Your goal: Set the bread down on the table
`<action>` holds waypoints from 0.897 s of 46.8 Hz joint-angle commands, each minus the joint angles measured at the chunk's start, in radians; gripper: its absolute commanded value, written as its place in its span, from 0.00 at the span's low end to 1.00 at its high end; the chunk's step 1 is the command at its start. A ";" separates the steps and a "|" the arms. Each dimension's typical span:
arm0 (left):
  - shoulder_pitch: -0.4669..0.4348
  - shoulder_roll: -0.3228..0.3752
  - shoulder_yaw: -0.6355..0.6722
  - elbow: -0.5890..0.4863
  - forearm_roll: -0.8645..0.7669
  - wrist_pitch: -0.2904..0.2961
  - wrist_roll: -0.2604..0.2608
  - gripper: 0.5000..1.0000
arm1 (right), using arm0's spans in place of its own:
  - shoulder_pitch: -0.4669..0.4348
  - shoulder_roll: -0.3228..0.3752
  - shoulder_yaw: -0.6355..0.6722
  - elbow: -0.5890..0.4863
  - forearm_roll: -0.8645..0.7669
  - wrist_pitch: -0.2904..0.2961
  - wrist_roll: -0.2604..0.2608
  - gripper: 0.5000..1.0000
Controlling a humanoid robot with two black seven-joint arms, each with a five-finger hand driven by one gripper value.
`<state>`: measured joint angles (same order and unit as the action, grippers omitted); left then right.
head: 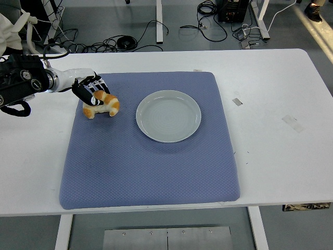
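We see left hand (pixel 89 88) clamped on croissant (pixel 102 104) over blue mat (pixel 151 166); fingers hide croissant's top; contact with mat unclear.

No text, label, brand, number or sign can be read anywhere in the head view.

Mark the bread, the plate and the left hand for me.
bread (pixel 102 105), head view, on its golden crust below the fingers.
plate (pixel 147 123), head view, on its left rim.
left hand (pixel 88 88), head view, on the curled fingers above the bread.
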<state>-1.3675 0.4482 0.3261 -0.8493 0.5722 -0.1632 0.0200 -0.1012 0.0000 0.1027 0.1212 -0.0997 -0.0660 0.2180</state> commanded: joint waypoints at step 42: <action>0.010 -0.003 -0.007 0.003 -0.003 0.040 0.002 0.38 | 0.000 0.000 0.000 0.000 0.000 0.000 0.000 1.00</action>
<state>-1.3576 0.4449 0.3196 -0.8466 0.5698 -0.1226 0.0215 -0.1012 0.0000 0.1029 0.1212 -0.0997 -0.0655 0.2178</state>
